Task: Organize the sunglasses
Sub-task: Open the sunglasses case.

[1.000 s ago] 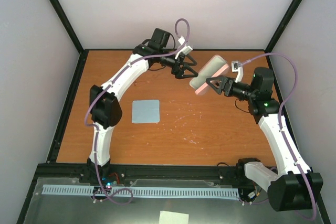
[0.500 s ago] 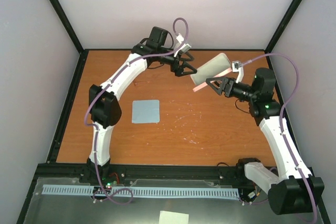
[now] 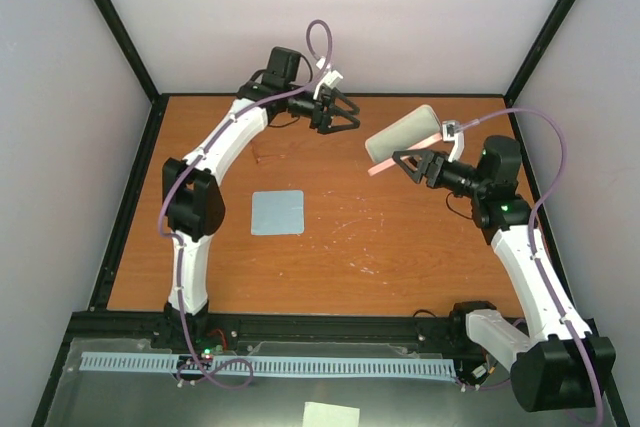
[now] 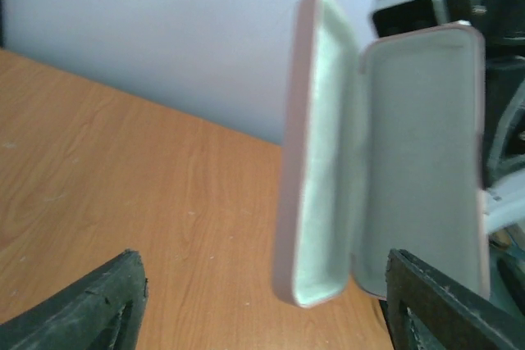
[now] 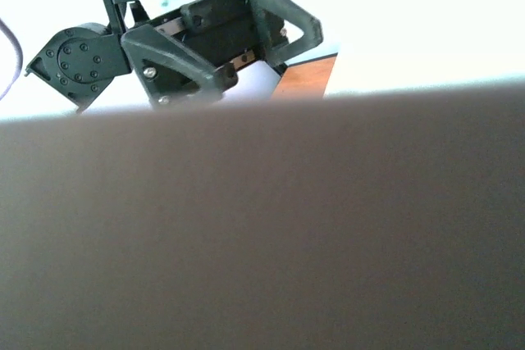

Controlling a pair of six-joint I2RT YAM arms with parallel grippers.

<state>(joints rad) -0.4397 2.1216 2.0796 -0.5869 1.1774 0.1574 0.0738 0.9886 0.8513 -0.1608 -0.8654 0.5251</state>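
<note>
The sunglasses are not in view in any frame. My right gripper [image 3: 407, 161] is shut on the pink case [image 3: 403, 135] and holds it in the air over the back right of the table. The case hangs open, and the left wrist view shows both halves with pale grey lining and nothing inside [image 4: 316, 161]. Its outer shell fills the right wrist view [image 5: 262, 235] and hides my right fingers. My left gripper [image 3: 347, 118] is open and empty, to the left of the case and apart from it. It also shows in the right wrist view [image 5: 217, 34].
A flat blue-grey square cloth [image 3: 277, 212] lies on the orange wooden table [image 3: 400, 247], left of centre. Black frame posts and pale walls close in the back and the sides.
The case was already open, showing its grey lining, and opened a little further. My left gripper drew back from it to the left. The right arm barely moved.
</note>
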